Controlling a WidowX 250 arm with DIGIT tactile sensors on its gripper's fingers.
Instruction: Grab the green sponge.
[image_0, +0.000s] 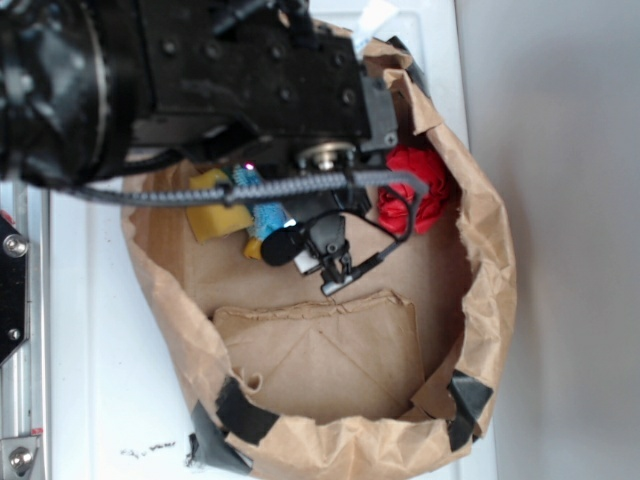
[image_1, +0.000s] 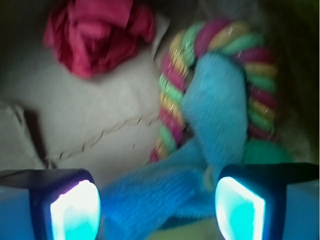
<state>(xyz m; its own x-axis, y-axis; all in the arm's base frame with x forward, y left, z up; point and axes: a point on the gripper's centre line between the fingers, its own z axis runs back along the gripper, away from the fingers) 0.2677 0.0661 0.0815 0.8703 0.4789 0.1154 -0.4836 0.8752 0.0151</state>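
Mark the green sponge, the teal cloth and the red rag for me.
green sponge (image_0: 215, 212): exterior view, its yellow foam face.
teal cloth (image_1: 217, 107): wrist view, the upright fold.
red rag (image_1: 95, 32): wrist view, middle of the bundle.

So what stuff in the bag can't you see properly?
- Sponge: exterior view shows only its yellow corner; the arm hides the rest. I cannot find it for sure in the wrist view.
- Blue cloth: blurred, and cut off at the bottom of the wrist view.
- Green thing: mostly behind the right finger.
- Gripper: fingers apart over the cloth; whether they touch it is unclear.
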